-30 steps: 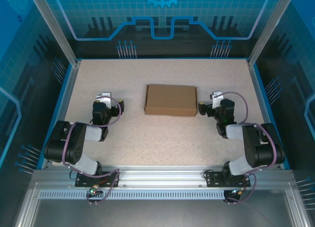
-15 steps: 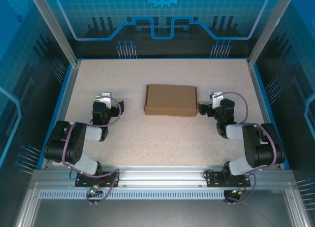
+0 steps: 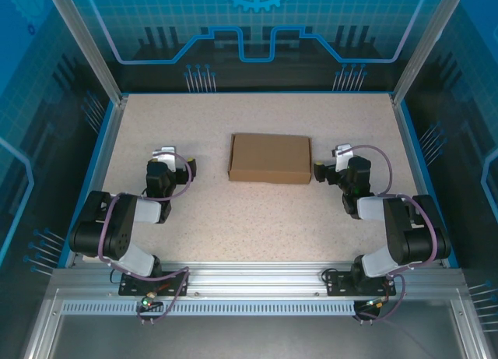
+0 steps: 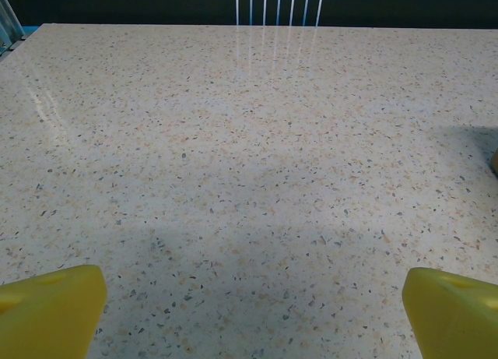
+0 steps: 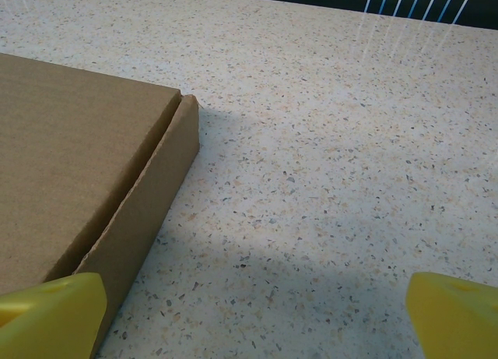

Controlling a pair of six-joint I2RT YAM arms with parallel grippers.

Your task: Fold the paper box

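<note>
Brown paper box (image 3: 270, 158) closed flat, arms folded low, left gripper (image 3: 175, 160) wide, apart; right gripper (image 3: 330, 162) wide, beside it

Overhead I get bright, even light on the speckled table (image 3: 210, 219), the blue walls (image 3: 35, 141) around it dimmer. My left wrist feed shows white glare streaks at the far edge and a broad soft shadow across the near half. On the right wrist feed the paper box (image 5: 70, 156) casts a soft shadow onto the table beside it; the near yellow fingertips (image 5: 47, 316) look slightly blurred.
</note>
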